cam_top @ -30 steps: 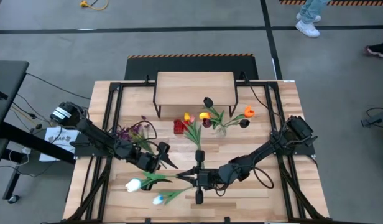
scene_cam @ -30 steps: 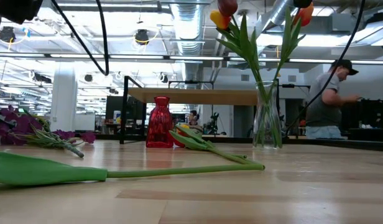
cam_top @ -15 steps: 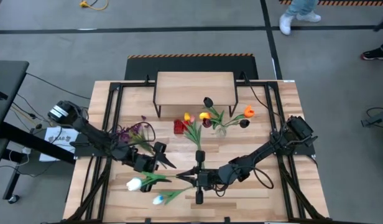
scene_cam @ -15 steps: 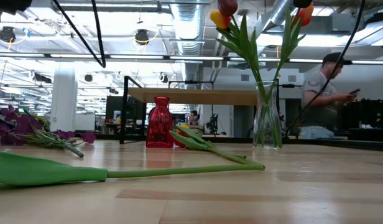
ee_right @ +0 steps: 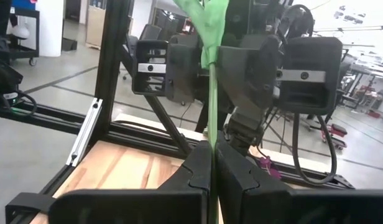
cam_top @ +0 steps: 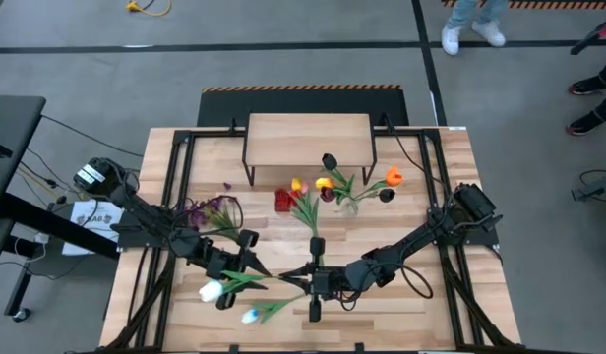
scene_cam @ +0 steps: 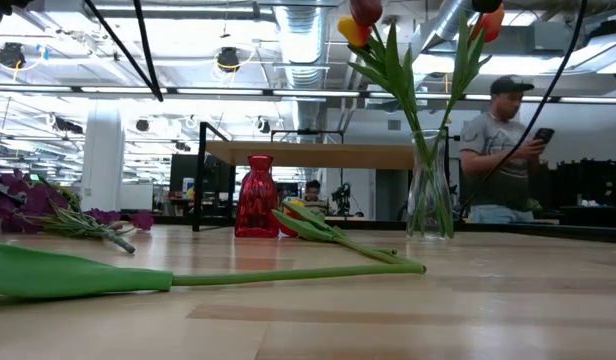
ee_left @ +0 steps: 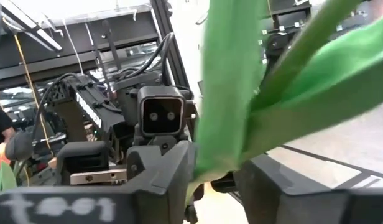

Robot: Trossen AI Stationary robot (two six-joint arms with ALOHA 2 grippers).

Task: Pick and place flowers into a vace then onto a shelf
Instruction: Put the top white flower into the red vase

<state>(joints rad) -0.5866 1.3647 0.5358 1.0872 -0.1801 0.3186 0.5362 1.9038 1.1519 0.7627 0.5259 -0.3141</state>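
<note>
Red vase (scene_cam: 256, 196); white tulip (cam_top: 212, 291) (stem probably green).

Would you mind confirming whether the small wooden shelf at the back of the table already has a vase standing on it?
No: in the high view the shelf top is bare, while the red vase stands on the table in front of it.

You get bright, even overhead light; ceiling lamps (scene_cam: 228, 60) glare in low view, w/ soft shadows; green leaf (ee_left: 241, 93) up close in left wrist view is blurred

Bare planks lie at the table's (cam_top: 421, 157) right edge; red vase (cam_top: 283, 200) and glass vase (cam_top: 348, 204) crowd the shelf (cam_top: 308, 136) front.
</note>
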